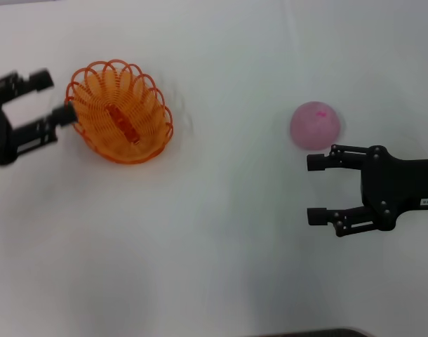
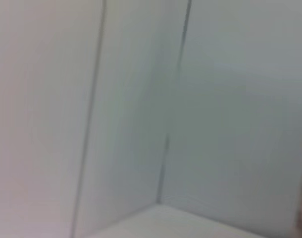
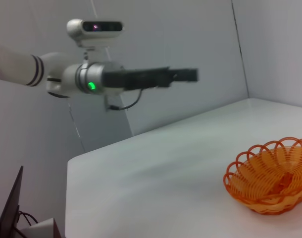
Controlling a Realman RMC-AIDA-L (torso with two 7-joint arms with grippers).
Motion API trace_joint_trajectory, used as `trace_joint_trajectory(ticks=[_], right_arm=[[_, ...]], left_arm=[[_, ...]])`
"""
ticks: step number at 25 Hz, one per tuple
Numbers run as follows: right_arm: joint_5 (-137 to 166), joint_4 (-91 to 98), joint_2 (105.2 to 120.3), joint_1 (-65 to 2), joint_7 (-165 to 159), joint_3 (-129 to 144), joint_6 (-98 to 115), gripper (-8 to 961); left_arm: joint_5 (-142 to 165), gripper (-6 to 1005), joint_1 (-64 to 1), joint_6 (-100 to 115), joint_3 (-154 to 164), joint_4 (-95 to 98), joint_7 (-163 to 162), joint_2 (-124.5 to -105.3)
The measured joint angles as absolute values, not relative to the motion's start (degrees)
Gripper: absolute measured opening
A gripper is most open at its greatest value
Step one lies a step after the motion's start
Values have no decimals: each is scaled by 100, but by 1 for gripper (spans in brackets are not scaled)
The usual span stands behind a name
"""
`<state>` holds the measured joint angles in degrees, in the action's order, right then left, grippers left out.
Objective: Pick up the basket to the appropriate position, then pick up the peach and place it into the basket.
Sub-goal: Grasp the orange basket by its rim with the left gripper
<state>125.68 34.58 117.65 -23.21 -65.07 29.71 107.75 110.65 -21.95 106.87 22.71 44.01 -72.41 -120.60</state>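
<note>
Orange wire basket [image 1: 120, 111] sits at the upper left of the head view, on the white worktop [image 1: 214, 246]. My left gripper [image 1: 51, 93] is beside its rim with jaws wide and nothing held; I judge both jaws are too high to take the rim. The peach [image 1: 315, 125] lies at the upper right, just above my right gripper [image 1: 313, 189], whose jaws are also wide and empty, waiting.

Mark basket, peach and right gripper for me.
basket [image 1: 120, 112]: head view, on the woven inner bottom.
peach [image 1: 315, 125]: head view, middle of the pink fruit.
right gripper [image 1: 313, 189]: head view, midway between its open fingertips, just near of the peach.
</note>
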Motion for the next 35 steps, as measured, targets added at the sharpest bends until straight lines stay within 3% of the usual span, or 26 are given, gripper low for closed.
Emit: trace_joint_trajectory(ticks=[18,35], right_arm=[[12568,3454,11774,-2344,-6452,2971,10746,942],[12568,3445,11787,-2370,-6451,3050,10611,942]], left_arm=[[9129,689,-2653,8796,2285,3481,-6568,-12155],[9328,689,-2742,7622,3193,4038,-7504,-12114]])
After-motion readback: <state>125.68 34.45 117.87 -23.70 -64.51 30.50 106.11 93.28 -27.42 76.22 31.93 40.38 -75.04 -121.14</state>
